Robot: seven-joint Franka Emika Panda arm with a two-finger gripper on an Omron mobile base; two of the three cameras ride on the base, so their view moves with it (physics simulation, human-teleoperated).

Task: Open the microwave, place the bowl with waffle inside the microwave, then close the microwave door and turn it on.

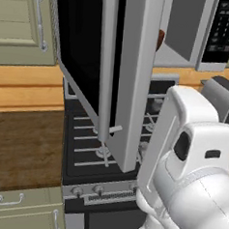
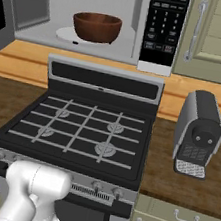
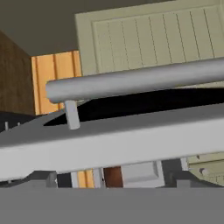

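One small round reddish-brown bowl (image 2: 97,27) with a glossy dark rim sits inside the open cavity of the large white-framed microwave (image 2: 92,13), resting on a pale round turntable plate (image 2: 68,35) towards the middle of the floor; whatever lies in the bowl is hidden below its rim from the right base view. To the right of the cavity runs the dark keypad panel (image 2: 165,25). The wide white-framed microwave door (image 1: 124,73) with its black glass window stands swung far out over the black gas stove (image 2: 79,128), and its grey vertical bar handle (image 1: 106,62) hangs in front of the grates in the left base view. In the hand view that same grey bar crosses close in front of the camera, with the door's white edge just beneath it and a beige slatted cabinet door (image 3: 153,39) behind. The pincer's jaws stand spread as wide as they go and, as far as the blurred close-up allows, hold nothing. A grey coffee machine (image 2: 198,131) stands on the dark wooden counter (image 2: 183,174) right of the stove, well apart from the microwave.
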